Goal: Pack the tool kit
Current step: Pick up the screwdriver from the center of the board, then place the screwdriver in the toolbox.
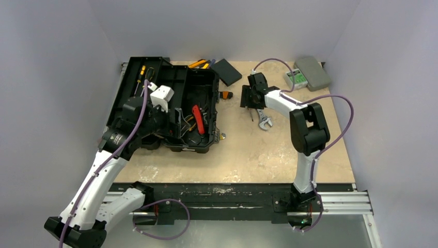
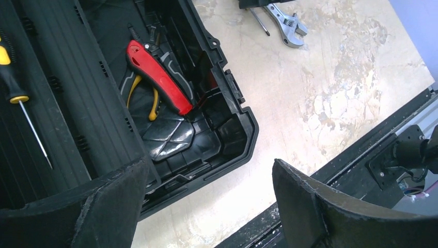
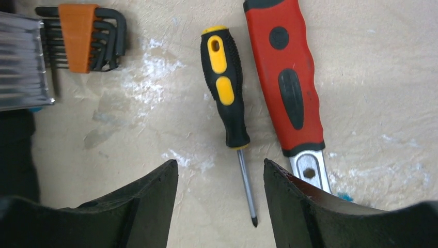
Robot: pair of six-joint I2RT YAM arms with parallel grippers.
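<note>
Black plastic toolbox [image 1: 217,98] sits open toward the far left corner of the tabletop [image 1: 243,155]. Inside I find a red-handled tool [image 2: 157,77] lying over yellow-handled pliers [image 2: 153,103], which it largely hides. The left claw [image 2: 209,165] hangs over the box's near right corner, spread wide and holding nothing; I judge it is keeping clear of the other arm.

The right claw [image 3: 219,166] is partly open and empty. It is poised over a yellow-and-black screwdriver [image 3: 224,88] in the far half of the tabletop, jaws either side of the shaft, evidently lined up for a pick. A red-handled wrench [image 3: 289,77] lies just beside. Hex keys [image 3: 85,36] sit half buried in their orange holder. A ribbed metal item [image 3: 23,62], cut off at the left, I cannot identify.
</note>
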